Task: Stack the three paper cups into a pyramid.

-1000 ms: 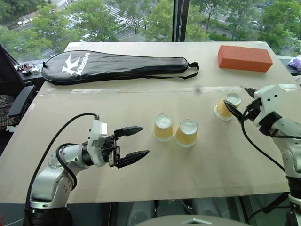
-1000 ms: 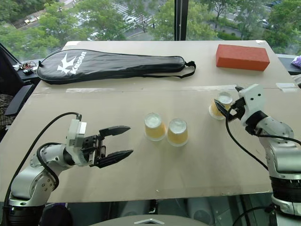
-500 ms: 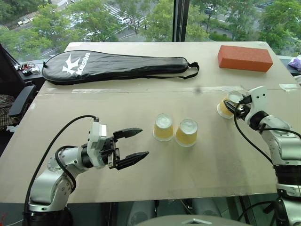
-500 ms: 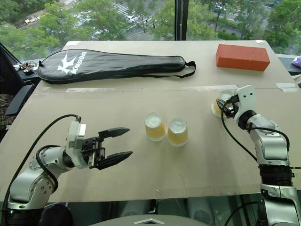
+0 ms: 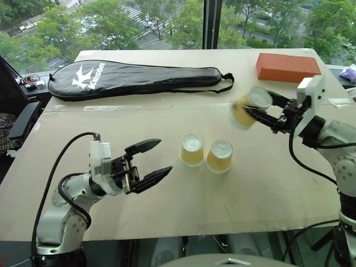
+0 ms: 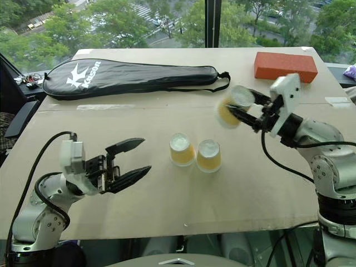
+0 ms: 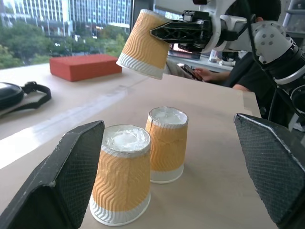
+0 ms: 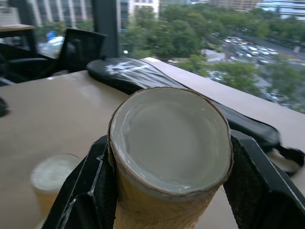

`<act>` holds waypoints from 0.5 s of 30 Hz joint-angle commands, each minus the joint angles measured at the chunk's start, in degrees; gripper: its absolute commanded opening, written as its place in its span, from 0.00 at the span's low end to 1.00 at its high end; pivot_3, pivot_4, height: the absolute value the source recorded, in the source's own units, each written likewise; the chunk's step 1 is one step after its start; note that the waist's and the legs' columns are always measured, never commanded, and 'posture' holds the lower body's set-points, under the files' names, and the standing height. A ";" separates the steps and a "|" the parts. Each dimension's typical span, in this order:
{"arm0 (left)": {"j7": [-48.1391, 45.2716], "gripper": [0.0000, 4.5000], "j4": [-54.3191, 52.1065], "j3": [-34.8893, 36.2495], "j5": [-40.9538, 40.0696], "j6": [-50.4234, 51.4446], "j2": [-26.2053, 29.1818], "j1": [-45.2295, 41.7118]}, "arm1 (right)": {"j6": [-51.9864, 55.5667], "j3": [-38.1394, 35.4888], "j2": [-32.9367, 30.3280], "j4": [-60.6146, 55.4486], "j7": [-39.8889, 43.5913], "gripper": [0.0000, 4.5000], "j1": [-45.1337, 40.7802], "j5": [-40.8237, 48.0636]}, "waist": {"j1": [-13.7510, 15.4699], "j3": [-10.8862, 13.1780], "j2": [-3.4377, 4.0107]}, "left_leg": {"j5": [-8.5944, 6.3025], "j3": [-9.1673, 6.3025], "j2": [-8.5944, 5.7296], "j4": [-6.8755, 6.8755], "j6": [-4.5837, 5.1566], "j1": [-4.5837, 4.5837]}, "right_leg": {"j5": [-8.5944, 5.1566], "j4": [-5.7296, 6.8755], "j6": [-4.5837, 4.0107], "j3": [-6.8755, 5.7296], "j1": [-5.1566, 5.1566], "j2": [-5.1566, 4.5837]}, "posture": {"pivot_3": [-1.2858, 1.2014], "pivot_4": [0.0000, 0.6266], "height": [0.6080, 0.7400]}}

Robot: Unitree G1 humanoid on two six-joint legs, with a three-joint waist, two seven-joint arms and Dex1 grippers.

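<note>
Left eye view puts two of the paper cups at the centre of the frame, standing upside down on the cardboard-coloured table (image 5: 267,183): the left-hand cup (image 5: 192,150) and the right-hand cup (image 5: 219,156) stand just beside each other, their white bases up. The third cup (image 5: 247,107) is in the air in the upper right part of the frame, above and to the right of the pair, tilted on its side and clear of the table. The right gripper (image 5: 260,113) is clamped on it, one black finger on each flank; in the right wrist view the cup (image 8: 169,152) sits between the two fingers with its white base facing the camera. The left gripper (image 5: 150,162) hovers in the lower left of the frame, to the left of the standing pair and apart from it, its two fingers spread wide with nothing between them. In the left wrist view the two standing cups (image 7: 121,179) (image 7: 166,143) appear between that gripper's spread fingers, with the held cup tilted above and beyond them. A black racket bag (image 5: 133,78) lies across the upper left of the frame, and an orange brick (image 5: 287,67) lies in the upper right, beyond the held cup.
</note>
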 commanded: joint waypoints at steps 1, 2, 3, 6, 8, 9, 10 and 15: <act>-3.80 1.00 1.27 3.55 -5.86 3.04 2.74 0.07 | 3.92 4.75 -1.41 -4.36 0.71 0.50 -3.01 1.64 | 0.14 0.00 0.00 | 0.00 -0.01 0.00 0.01 0.00 0.00 | -0.01 0.00 0.00 -0.02 0.00 -0.01 | 0.52 0.24 1.00; -4.51 1.00 1.54 3.70 -5.83 3.12 3.08 0.27 | 4.07 5.62 -1.65 -4.57 0.77 0.50 -3.45 1.16 | 0.17 0.00 0.00 | 0.00 -0.01 -0.01 0.01 0.00 -0.02 | -0.01 0.00 0.00 -0.03 0.00 -0.03 | 0.52 0.24 1.00; -5.15 1.00 1.64 3.84 -6.16 3.46 3.39 0.53 | 4.21 6.38 -1.89 -4.69 0.90 0.50 -3.89 0.80 | 0.20 0.00 0.00 | 0.00 0.00 -0.02 0.02 0.00 -0.02 | -0.01 -0.01 0.00 -0.03 0.00 -0.05 | 0.52 0.24 1.00; -5.42 1.00 1.32 4.17 -6.39 3.97 3.56 1.12 | 4.83 8.62 -2.37 -4.82 1.23 0.50 -5.76 0.00 | 0.10 0.01 -0.02 | 0.00 0.11 -0.09 0.03 0.00 -0.09 | 0.00 -0.10 0.00 0.06 -0.01 -0.14 | 0.52 0.24 1.00; -5.83 1.00 0.87 4.38 -6.49 3.87 3.38 1.42 | 4.81 10.30 -2.79 -4.59 1.33 0.50 -6.67 -1.65 | 0.07 0.02 -0.03 | 0.00 0.12 -0.10 0.03 0.00 -0.11 | 0.00 -0.12 0.00 0.08 -0.03 -0.15 | 0.52 0.24 1.00; -6.14 1.00 0.65 4.46 -6.59 3.78 3.29 1.55 | 4.71 11.04 -2.94 -4.38 1.34 0.50 -6.95 -2.50 | 0.07 0.02 -0.03 | 0.00 0.11 -0.10 0.03 0.00 -0.10 | 0.00 -0.12 0.00 0.07 -0.04 -0.15 | 0.52 0.24 1.00; -6.40 1.00 0.42 4.65 -6.96 3.78 3.17 1.73 | 4.65 11.63 -2.97 -4.09 1.30 0.50 -7.19 -3.14 | 0.06 0.02 -0.03 | 0.00 0.08 -0.09 0.01 0.00 -0.10 | 0.00 -0.12 0.00 0.04 -0.05 -0.14 | 0.52 0.24 1.00; -7.11 1.00 0.31 5.42 -7.29 3.32 3.00 2.59 | 4.53 13.03 -2.69 -3.18 1.78 0.50 -7.79 -4.62 | 0.11 0.02 -0.03 | 0.00 0.03 -0.06 -0.01 0.00 -0.22 | 0.00 -0.06 0.00 -0.01 -0.20 -0.11 | 0.52 0.24 1.00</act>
